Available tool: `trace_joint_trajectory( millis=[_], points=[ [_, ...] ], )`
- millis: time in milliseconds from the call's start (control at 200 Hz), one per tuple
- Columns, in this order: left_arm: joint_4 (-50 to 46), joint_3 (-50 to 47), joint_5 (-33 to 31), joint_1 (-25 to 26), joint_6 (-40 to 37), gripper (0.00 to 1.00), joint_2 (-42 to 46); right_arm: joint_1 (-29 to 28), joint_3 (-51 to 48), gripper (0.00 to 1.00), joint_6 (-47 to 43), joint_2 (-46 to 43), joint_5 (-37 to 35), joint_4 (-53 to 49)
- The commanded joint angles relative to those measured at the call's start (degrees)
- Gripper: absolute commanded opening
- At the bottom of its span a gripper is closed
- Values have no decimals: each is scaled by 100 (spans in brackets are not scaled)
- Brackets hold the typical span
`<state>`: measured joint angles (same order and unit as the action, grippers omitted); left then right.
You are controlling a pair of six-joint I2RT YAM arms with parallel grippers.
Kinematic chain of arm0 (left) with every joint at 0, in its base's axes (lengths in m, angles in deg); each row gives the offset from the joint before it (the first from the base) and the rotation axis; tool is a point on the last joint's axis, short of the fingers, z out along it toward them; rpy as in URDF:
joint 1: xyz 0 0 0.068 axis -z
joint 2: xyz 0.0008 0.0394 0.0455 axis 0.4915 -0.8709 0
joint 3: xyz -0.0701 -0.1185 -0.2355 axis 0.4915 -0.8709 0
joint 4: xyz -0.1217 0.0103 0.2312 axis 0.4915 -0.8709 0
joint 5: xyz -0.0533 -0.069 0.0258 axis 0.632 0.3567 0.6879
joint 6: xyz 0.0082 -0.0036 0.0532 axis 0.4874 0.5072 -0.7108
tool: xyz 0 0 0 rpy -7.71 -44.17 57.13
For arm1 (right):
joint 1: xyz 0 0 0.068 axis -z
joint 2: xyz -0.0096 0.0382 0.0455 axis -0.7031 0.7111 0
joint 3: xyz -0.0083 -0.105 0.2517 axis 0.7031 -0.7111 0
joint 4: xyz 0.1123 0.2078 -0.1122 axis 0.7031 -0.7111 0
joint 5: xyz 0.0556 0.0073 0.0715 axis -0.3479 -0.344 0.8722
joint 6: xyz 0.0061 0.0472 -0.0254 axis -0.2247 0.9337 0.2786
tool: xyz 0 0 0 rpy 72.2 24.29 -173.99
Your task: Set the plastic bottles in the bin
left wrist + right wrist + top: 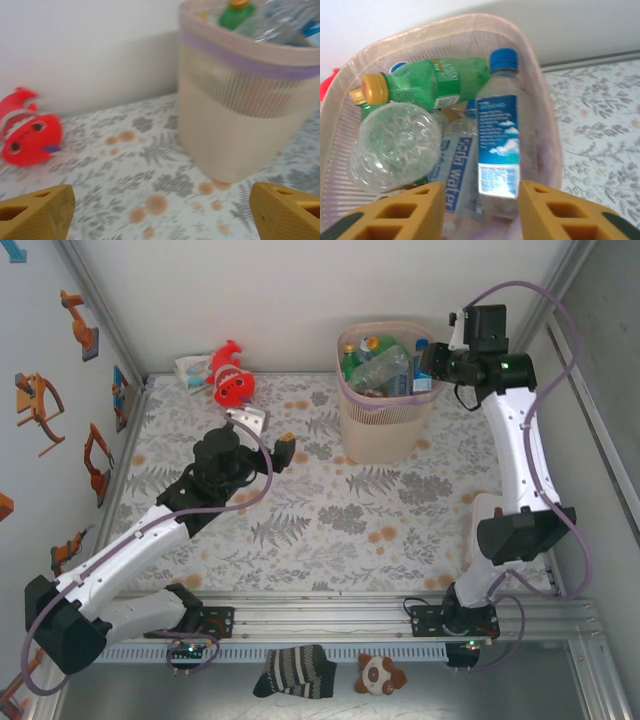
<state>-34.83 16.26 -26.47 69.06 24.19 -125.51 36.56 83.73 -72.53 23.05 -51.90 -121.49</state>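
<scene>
The bin [380, 435] stands at the back of the table, with several plastic bottles [380, 368] in it. My right gripper [428, 368] hangs over its right rim. In the right wrist view the gripper [480, 215] is open, and a clear bottle with a blue label and blue cap [497, 140] stands loose between its fingers, leaning on the bin wall [546, 140]. Beside it lie a green bottle [440, 80], a crumpled clear bottle [395, 140] and a soda water bottle [452, 175]. My left gripper [266, 432] hovers open and empty left of the bin [235, 145].
A red fish plush [230, 380] and a white packet [190, 368] lie at the back left corner; the plush [27, 132] also shows in the left wrist view. A striped sock [295, 672] and a small plush toy [380, 675] lie below the near rail.
</scene>
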Motion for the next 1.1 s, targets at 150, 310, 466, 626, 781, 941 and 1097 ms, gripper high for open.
trace_joint_trajectory(
  millis=[150, 310, 466, 626, 781, 941, 1097],
  points=[
    [-787, -466, -878, -711, 270, 96, 223, 299, -1881, 59, -210, -1473, -728, 1060],
    [-793, -925, -1009, -1194, 442, 96, 411, 311, -2600, 56, -261, -1855, -447, 1335],
    [-892, -1316, -1421, -1668, 612, 96, 639, 320, -3959, 68, -179, -2463, -1156, 1891],
    [-693, -1754, -1622, -2189, 657, 96, 849, 320, -5315, 99, -56, -2917, -1955, 2603],
    [-56, -2076, -2044, -2516, 408, 96, 626, 320, -6760, 99, -258, -3024, -2844, 3902],
    [1540, -2636, -1934, -2596, -488, 96, 37, 324, -7609, 99, -661, -2423, -3097, 5447],
    [2938, -3007, -1499, -2828, -781, 96, -662, 329, -8498, 99, -1152, -1947, -2899, 7673]
  ],
)
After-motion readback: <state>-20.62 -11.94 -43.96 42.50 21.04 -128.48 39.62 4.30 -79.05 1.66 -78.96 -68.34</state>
